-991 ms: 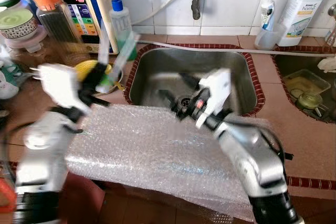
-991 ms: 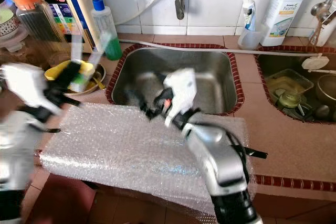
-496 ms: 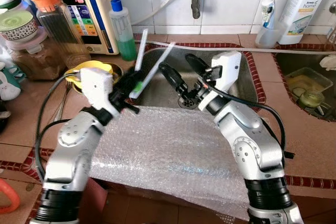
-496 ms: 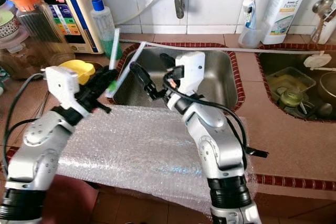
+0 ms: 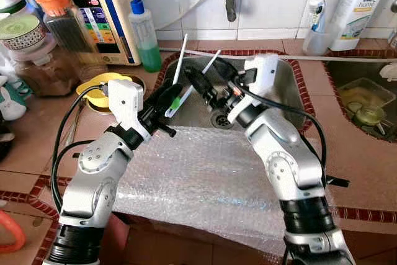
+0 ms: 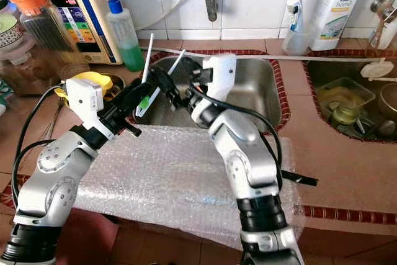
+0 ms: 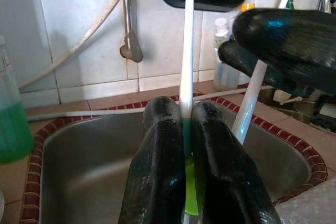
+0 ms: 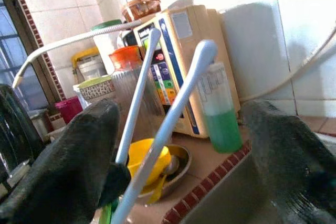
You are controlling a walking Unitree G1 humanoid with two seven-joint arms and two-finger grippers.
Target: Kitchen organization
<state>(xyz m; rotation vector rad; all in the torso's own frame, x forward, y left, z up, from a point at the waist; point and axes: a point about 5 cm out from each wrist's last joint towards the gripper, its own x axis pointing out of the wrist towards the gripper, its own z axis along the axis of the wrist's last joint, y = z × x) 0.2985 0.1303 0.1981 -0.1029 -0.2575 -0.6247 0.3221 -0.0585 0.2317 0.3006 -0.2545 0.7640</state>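
The left claw [image 5: 169, 96] is raised above the near left rim of the steel sink [image 5: 282, 94], its two black fingers [image 7: 157, 182] pressed tight on something slim and white with green lower down. Two white lengths [image 6: 149, 51] fan upward and apart from the grip, one standing nearly upright, the other leaning to the right; what kind of utensil this is, and whether it is one or two, cannot be told. The right claw [image 5: 209, 79] has its fingers spread wide, one on each side of the leaning length [image 8: 168, 124], with no touch visible. Both claws meet just over the sink's left end.

A sheet of bubble wrap [image 5: 205, 184] lies across the near edge of the brown tiled bench [image 5: 31, 147], in front of the sink and under both silver arms. On the bench to the left stand a yellow item in a small metal dish [image 5: 93, 85], a clear bottle of green liquid with a blue cap [image 5: 144, 29], a tall jar with an orange lid [image 5: 62, 20] and a cream appliance with a coloured panel [image 5: 99, 4]. At the far right, against the white wall tiles, are a white bottle with a yellow cap [image 5: 358, 7] and a smaller bottle in a clear cup [image 5: 315, 23]. A second basin to the right holds dishes [image 5: 363, 107].
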